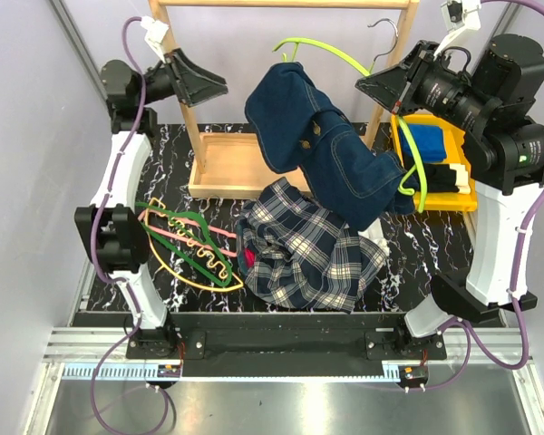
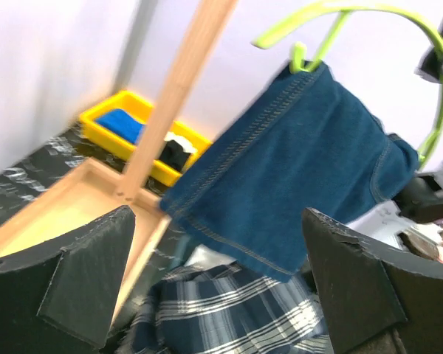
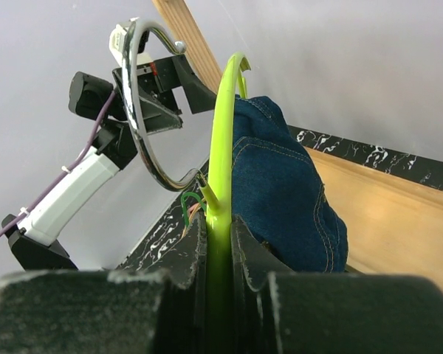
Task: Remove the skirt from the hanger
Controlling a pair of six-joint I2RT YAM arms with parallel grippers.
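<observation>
Plaid cloth: the plaid cloth (image 1: 313,249) lay crumpled on the black marbled table (image 1: 408,237), near the middle and close to the front edge, not hung on anything.
Hanger: the dark green hanger (image 1: 192,217) lay flat on the table just left of the plaid cloth. Its right tip reached the plaid cloth's left edge; whether the two touched could not be told.
Other hangers: a pink hanger (image 1: 183,233) and a pale yellow hanger (image 1: 199,286) lay tangled with the dark green one.
Left gripper: the left gripper (image 1: 208,86) was raised beside the wooden rack (image 1: 186,100), its jaws spread wide and holding nothing. Its wrist view looked toward the denim and the plaid cloth below it.
Right gripper: the right gripper (image 3: 218,234) was clamped on the stem of a lime-green hanger (image 1: 331,52) and held it up in the air.
Skirt: the dark blue denim skirt (image 1: 335,163) hung from the lime-green hanger. In the top view its lower end overlapped the plaid cloth's upper right part.
Red cloth: a small patch of red (image 1: 247,260) showed at the plaid cloth's left edge.
Rack: a metal hook (image 3: 136,110) showed close beside the lime-green hanger in the right wrist view.
Rack base: a shallow wooden tray (image 1: 227,163) sat behind the plaid cloth.
Bin: a yellow bin (image 1: 470,201) stood at the right, holding blue, black and white items.
</observation>
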